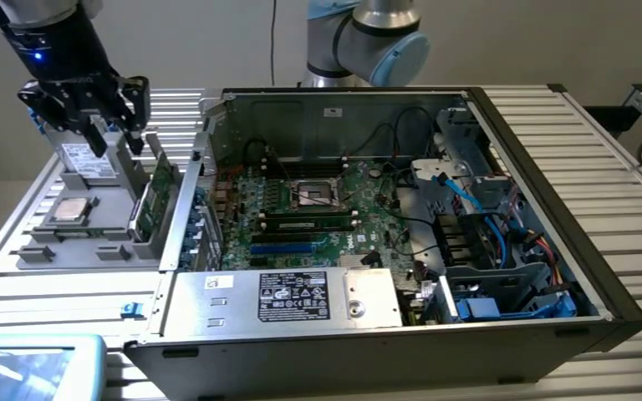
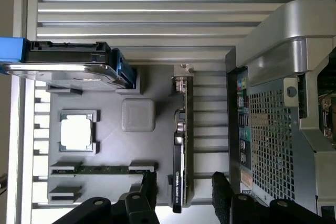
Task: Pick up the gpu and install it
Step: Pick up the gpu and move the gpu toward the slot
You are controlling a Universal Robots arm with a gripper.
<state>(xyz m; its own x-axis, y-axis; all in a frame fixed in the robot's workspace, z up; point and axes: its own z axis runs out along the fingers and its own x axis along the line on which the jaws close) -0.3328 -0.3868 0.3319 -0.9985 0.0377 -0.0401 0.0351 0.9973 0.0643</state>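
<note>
Exterior view: the gripper (image 1: 117, 142) hung with jaws apart, holding nothing, over the grey parts tray (image 1: 53, 246), which sat to the exterior view's left of the open computer case (image 1: 333, 338). The gpu (image 1: 161, 188) stood on edge in the tray's slot nearest the case, just below the fingers and slightly toward the case. Its lower edge was hidden by the tray. Wrist view: the gpu (image 2: 182, 140) showed edge-on, its long axis running lengthwise between the spread fingers (image 2: 148, 187). They straddled its near end, apparently without contact. The gripper body was cut off. Which face carried the cooler was hard to make out.
</note>
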